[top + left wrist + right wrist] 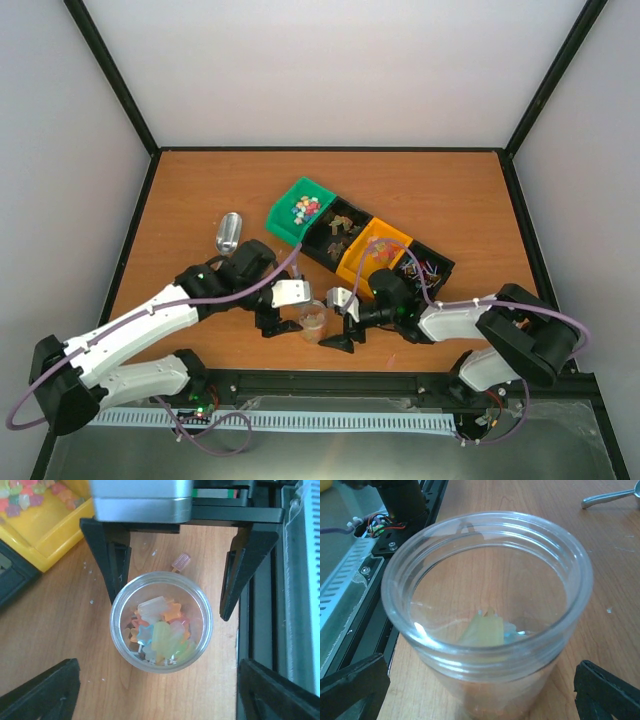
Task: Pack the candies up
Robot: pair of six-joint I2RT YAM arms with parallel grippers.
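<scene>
On a wooden table (200, 180) of orange-brown grain, enclosed by plain pale walls (320, 70) and black frame posts (115, 75), the following is listed. A clear jar (161, 621) is stood upright near the front edge, between the two arms. It is partly filled with candies (160, 632): pastel star shapes in yellow-green, orange, blue and white. One pink candy (181, 561) is left loose on the wood to the right of the jar. The left gripper (157, 665) is held with its fingers wide apart, one at each side of the jar's near wall, and nothing is clamped. The right gripper (481, 664) is set opposite, its fingers likewise spread, with the jar between them and clear gaps at both sides. Four bins are ranged in a touching diagonal row behind: a green bin (300, 186) of small round mixed-colour sweets, a black bin (345, 224) of brownish lumps, a yellow bin (358, 265) of pastel pieces, and a second black bin (437, 268) of thin multicoloured ones. A silver scoop (230, 232) is laid on the wood left of the green bin, apart from both arms. A black rail (330, 385) and a pale slotted duct (300, 420) are fitted along the front.
</scene>
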